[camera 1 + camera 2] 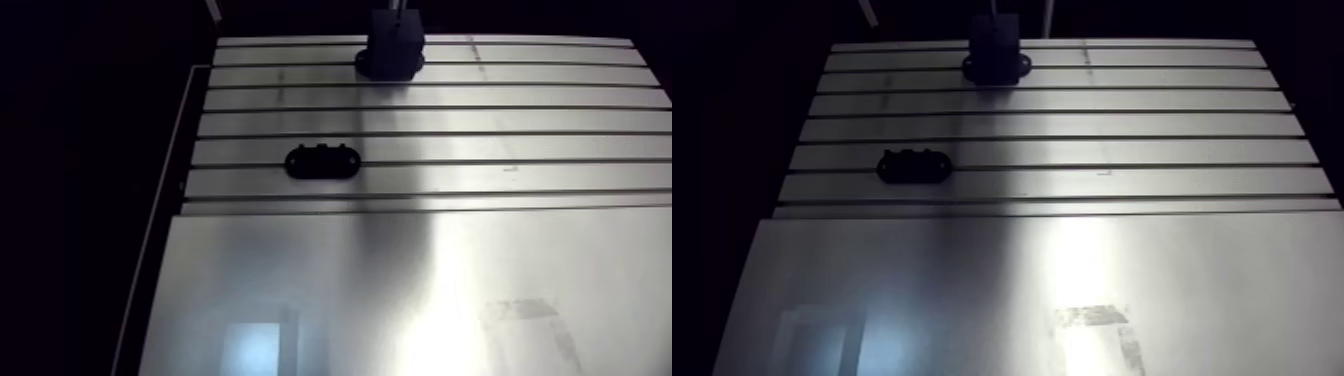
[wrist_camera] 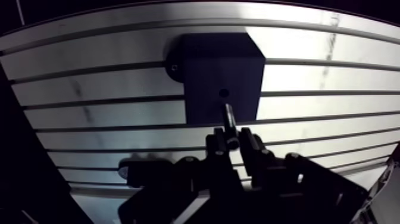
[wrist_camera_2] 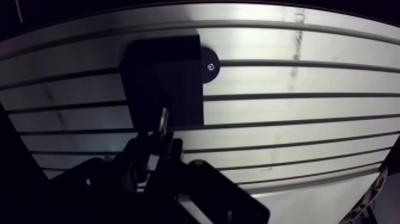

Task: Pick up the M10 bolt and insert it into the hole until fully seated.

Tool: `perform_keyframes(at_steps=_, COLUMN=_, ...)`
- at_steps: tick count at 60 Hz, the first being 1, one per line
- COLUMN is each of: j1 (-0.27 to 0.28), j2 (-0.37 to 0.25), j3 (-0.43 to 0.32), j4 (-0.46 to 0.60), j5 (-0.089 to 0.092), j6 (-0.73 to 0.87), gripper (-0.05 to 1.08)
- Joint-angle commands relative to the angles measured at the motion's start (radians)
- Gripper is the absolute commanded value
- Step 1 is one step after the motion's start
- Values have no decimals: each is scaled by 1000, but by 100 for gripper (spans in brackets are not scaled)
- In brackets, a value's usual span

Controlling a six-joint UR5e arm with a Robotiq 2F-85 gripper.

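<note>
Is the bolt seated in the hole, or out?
Out. In the wrist view the bolt is clamped in the gripper, its tip short of the hole in the black block.

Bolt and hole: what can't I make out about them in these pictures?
Wrist view: the bolt has its held end buried in the gripper, shut on it.
Wrist view: the hole is too dark and small to show depth.
Arm view: the bolt is lost in the dark by the block.
Wrist view: the gripper partly covers the oval holder.
</note>
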Motion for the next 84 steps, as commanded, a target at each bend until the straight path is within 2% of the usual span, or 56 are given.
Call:
perform_keyframes(at_steps=1, j1=0, j2=2, j3=6, j4=-4, j5=1, j6=1, gripper=108)
perform_keyframes(at_steps=84, j1=0, j2=16, j3=0, j4=-12, j5=0, j6=0, gripper=108)
